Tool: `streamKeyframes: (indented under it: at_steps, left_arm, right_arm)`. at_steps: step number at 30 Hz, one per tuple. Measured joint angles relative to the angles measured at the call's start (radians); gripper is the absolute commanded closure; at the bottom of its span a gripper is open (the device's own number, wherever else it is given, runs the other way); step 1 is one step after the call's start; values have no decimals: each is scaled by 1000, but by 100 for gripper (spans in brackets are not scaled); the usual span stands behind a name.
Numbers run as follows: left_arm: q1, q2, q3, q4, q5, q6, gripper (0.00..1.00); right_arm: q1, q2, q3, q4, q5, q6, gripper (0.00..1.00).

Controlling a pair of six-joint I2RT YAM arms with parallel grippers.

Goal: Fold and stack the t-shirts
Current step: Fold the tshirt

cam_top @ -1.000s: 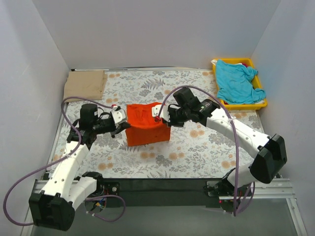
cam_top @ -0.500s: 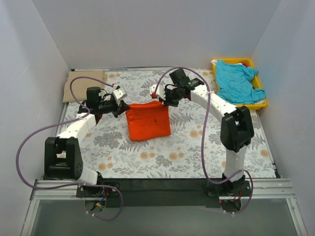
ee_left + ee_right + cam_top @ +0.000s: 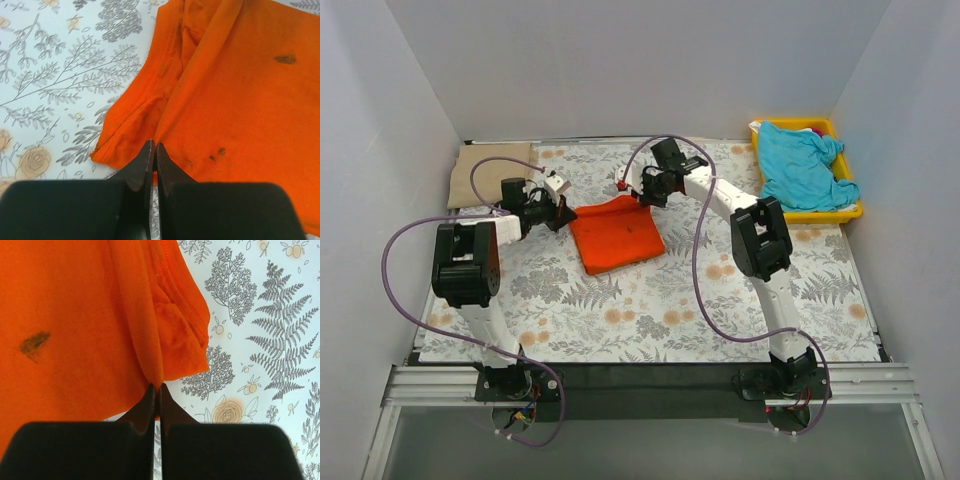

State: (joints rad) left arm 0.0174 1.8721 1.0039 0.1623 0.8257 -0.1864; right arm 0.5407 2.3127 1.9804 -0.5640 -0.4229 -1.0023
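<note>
Top and wrist views of a two-arm shirt fold. The orange-red t-shirt (image 3: 620, 235) lies mid-surface on the fern-print cloth (image 3: 720, 290), already reduced to a compact, roughly rectangular panel that sits slightly askew. The left end effector (image 3: 153, 152) is closed, and its tips pinch the hem at the panel's far-left corner. The right end effector (image 3: 156, 390) is likewise closed and nips the folded edge at the far-right corner. The shirt's far edge therefore runs left to right between the two grips, and the rest of the panel extends from that edge toward the arm bases. Both arms reach out to the far half of the surface, and each is equally close to its own corner. The tan t-shirt (image 3: 492, 172) lies folded at the far-left corner of the surface, nearer the left arm and well apart from the orange-red one. The turquoise t-shirt (image 3: 800, 165) lies crumpled in the yellow plastic tray (image 3: 850, 212) at the far right. Judged from this layout, the next move is for both grips to let go of the far edge.
</note>
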Motion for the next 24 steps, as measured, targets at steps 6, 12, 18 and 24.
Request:
streamKeyframes:
  at_steps: [6, 12, 18, 24]
  left_arm:
    - [21, -10, -4, 12, 4, -20, 100]
    - [21, -24, -8, -53, -18, -53, 98]
    - [33, -24, -6, -164, -74, -148, 77]
    - [47, -24, 0, -241, -97, -260, 60]
  right_arm:
    - [8, 6, 5, 50, -4, 17, 99]
    - [25, -27, -39, 87, 40, 48, 45]
    - [31, -45, -57, 113, 95, 117, 45]
    - [16, -229, -189, 93, 31, 251, 56]
